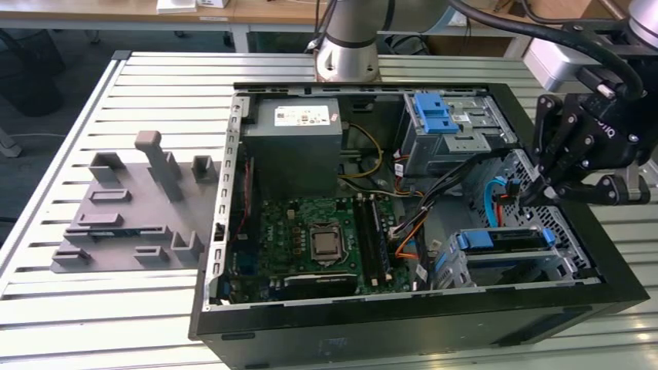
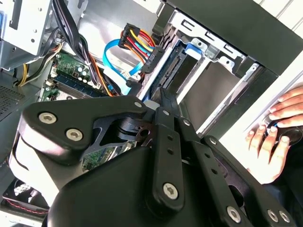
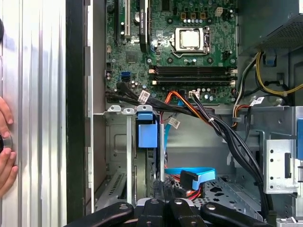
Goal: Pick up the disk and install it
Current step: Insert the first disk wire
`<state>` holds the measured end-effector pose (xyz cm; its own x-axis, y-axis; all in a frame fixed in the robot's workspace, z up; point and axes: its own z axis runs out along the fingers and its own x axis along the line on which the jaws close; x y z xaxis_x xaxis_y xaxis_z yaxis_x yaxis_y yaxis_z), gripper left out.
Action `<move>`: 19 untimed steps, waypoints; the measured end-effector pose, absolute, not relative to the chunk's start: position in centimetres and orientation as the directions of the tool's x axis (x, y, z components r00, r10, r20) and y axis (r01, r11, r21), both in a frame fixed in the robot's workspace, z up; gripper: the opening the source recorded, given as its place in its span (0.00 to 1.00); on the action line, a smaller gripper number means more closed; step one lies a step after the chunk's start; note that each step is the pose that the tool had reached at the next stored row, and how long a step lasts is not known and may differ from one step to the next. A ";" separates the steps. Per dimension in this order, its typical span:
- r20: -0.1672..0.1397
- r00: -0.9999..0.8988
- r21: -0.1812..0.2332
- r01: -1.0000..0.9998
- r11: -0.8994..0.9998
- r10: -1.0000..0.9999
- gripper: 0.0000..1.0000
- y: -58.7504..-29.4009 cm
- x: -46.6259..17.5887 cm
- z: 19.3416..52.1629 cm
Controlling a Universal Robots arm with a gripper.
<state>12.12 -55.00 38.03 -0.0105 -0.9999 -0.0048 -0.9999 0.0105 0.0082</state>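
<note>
The disk (image 1: pixel 501 240) sits in the lower drive cage (image 1: pixel 555 266) of the open computer case, at the exterior view's right, its blue rail facing up. In the first wrist view its blue rail tab (image 3: pixel 145 131) stands at the cage mouth. My gripper (image 1: pixel 537 197) hovers just above the cage beside the blue and red cables. Its fingers are shut together with nothing between them, as both wrist views show (image 2: pixel 163 97) (image 3: pixel 165 207).
Cables (image 1: pixel 483 189) run close under the fingers. A second cage with blue latches (image 1: pixel 437 116), the power supply (image 1: pixel 298 139) and the motherboard (image 1: pixel 319 239) occupy the case. A grey fixture (image 1: pixel 134 223) lies on the table (image 1: pixel 154 85). A person's hand (image 2: pixel 277 130) rests outside the case wall.
</note>
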 end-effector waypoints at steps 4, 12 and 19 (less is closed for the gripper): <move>-0.005 -0.010 0.008 -1.000 0.010 -1.000 0.11 -54.9 12.3 38.0; -0.005 -0.011 0.008 -1.000 0.010 -1.000 0.11 -54.7 12.7 38.0; -0.005 -0.010 0.008 -1.000 0.010 -1.000 0.11 -54.5 12.8 38.0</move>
